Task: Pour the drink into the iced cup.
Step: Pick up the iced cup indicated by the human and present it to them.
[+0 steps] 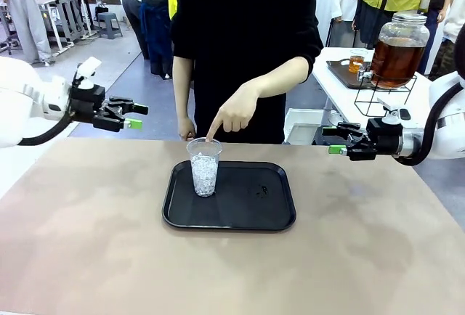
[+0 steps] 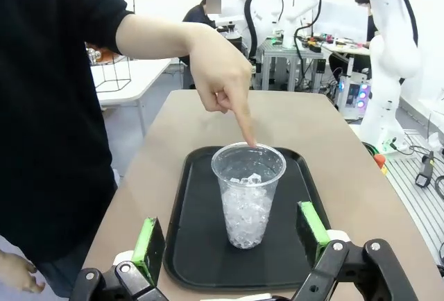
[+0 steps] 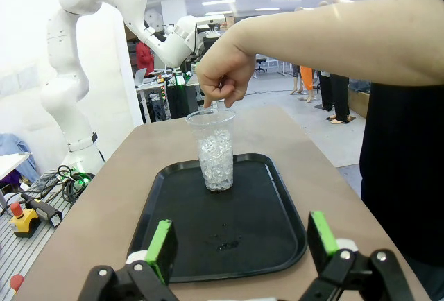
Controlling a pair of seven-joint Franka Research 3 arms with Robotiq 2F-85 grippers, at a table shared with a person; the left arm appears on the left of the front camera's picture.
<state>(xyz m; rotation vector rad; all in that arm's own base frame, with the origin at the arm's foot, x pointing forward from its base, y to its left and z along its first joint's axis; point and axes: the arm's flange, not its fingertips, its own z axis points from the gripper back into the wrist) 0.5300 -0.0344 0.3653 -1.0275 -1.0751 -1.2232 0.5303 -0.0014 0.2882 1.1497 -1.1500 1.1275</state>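
Quick status from my end: nothing poured yet afaict. The iced cup [image 1: 204, 168] stands upright on the black tray [image 1: 276, 217] in the middle of the desk [image 1: 87, 221], w/ ice only and no liquid in it. The person's hand [image 1: 234, 112] points down at it, fingertip right at the far rim. The drink [image 1: 392, 64] sits in the big glass spigot jar [image 1: 398, 48] on a side table past my right arm, well apart from the cup. A small glass [image 1: 356, 61] of amber stuff is just beside it. Left end effector [image 1: 136, 116] and right end effector [image 1: 333, 141] both hover off to the sides, jaws wide apart, holding nothing. So basically the whole job is left imo: get the drink, bring it over, pour. Labels/brands: none I can read on cup, tray or jar.
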